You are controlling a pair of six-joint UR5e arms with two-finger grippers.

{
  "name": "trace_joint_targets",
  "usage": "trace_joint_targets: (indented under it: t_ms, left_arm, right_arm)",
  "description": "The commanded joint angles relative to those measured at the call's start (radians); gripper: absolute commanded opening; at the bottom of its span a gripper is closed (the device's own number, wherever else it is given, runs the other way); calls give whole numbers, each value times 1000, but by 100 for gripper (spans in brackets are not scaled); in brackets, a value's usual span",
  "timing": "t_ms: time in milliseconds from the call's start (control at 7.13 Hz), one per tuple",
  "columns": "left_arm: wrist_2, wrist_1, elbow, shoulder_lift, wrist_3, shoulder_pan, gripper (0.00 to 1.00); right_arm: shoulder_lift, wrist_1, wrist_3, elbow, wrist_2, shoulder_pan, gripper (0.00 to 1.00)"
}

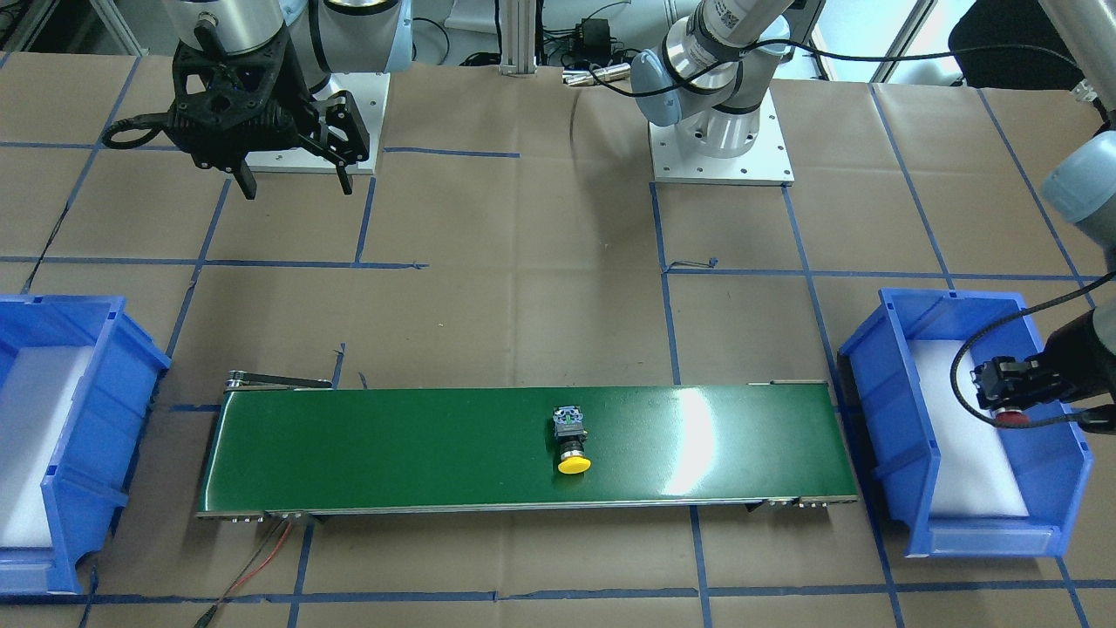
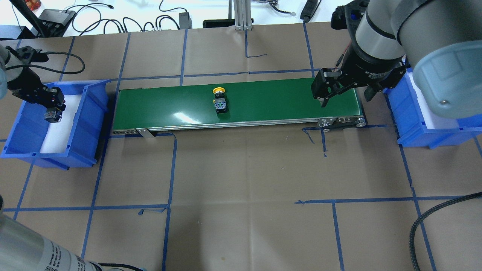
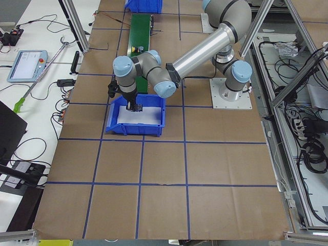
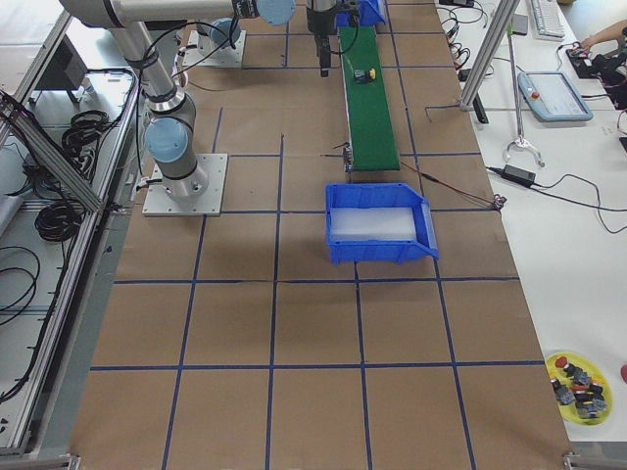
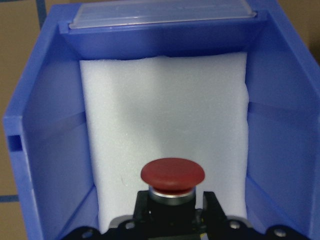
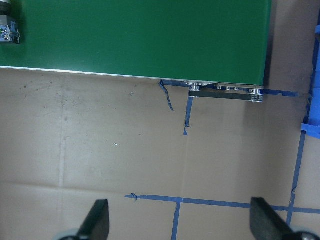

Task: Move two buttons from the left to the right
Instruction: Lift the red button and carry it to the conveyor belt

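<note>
Red button in my left claw over the left bin; belt lies to its right.

My left gripper (image 5: 174,206) has its fingers (image 5: 212,202) closed on the black collar of the red button (image 5: 172,173), cap pointing sideways, away from the robot, held clear above the floor of the left bin (image 2: 91,124). I judge the next move is a carry sideways to the robot's right, onto the near end of the green belt (image 2: 286,101) just beside that bin. Farther along, about mid-belt, the yellow button (image 2: 219,100) lies on its side, long axis across the belt, cap away from the robot. Beyond it my right gripper (image 1: 298,185) hangs wide open and empty near the belt's right end, somewhat the nearer claw to it, with the right bin (image 2: 410,132) last.
</note>
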Motion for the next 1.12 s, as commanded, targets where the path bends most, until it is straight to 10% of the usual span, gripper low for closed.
trace_joint_targets:
  t_ms: [0, 982]
  left_arm:
    - [12, -156, 132, 23, -11, 0, 0]
    - [16, -187, 157, 0, -448, -336, 0]
  right_arm:
    - [0, -1, 0, -2, 0, 0, 100]
    - [0, -1, 0, 0, 2, 2, 100]
